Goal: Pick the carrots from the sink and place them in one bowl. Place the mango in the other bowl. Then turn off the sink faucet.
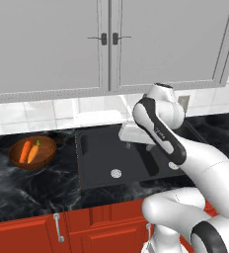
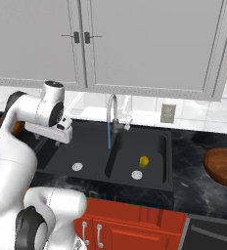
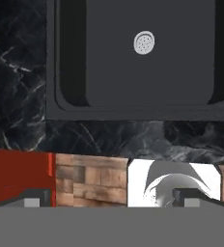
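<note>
Two orange carrots (image 1: 29,151) lie in the brown wooden bowl (image 1: 47,159) on the counter left of the black sink (image 1: 94,148). The yellow-green mango (image 2: 144,161) rests in the right basin of the sink (image 2: 167,146), beside its drain. A second wooden bowl (image 2: 224,167) stands empty on the counter to the right. Blue water runs from the silver faucet (image 2: 113,113). My gripper (image 2: 62,138) hangs open over the left basin, holding nothing. In the hand view the gripper (image 3: 114,200) looks down on that basin's drain (image 3: 144,42).
Black marble counter (image 1: 32,190) surrounds the sink. Red cabinet fronts with silver handles (image 1: 58,227) run below it. Grey wall cabinets (image 2: 135,44) hang overhead. A wall outlet (image 2: 168,113) sits behind the sink.
</note>
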Robot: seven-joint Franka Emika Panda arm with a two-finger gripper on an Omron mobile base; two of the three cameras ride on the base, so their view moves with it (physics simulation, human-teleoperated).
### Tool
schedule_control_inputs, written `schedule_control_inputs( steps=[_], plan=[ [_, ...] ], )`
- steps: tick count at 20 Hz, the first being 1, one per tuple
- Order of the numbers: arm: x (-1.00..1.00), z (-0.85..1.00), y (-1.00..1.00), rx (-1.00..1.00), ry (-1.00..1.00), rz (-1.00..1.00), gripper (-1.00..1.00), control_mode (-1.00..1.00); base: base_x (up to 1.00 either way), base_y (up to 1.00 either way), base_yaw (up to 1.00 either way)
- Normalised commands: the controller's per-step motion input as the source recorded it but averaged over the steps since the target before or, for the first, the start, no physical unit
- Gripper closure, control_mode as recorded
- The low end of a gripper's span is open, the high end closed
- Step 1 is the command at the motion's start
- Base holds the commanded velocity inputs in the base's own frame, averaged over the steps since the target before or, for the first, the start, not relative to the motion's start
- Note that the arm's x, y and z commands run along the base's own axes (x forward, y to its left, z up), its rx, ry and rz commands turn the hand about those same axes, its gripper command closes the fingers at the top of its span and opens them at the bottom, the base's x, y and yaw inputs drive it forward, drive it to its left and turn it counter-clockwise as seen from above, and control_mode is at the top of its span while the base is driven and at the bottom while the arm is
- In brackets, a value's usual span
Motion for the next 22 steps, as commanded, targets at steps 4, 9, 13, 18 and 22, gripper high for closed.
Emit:
schedule_control_inputs(
  steps=[4,9,13,18,22],
  plan=[
    [-0.06,0.00,-0.57,-0.07,0.00,0.37,-1.00,-1.00,0.00,0.00,0.00],
    [-0.02,-0.02,-0.58,-0.02,0.04,0.12,-1.00,-1.00,0.00,0.00,0.00],
    [0.00,-0.16,-0.96,-0.07,0.02,0.01,-1.00,-1.00,0.00,0.00,0.00],
    [0.06,-0.33,-0.92,0.00,-0.12,0.00,-1.00,-1.00,0.00,0.00,0.00],
    [0.23,-0.32,-0.81,0.01,-0.13,0.00,-1.00,-1.00,0.00,0.00,0.00]
  ],
)
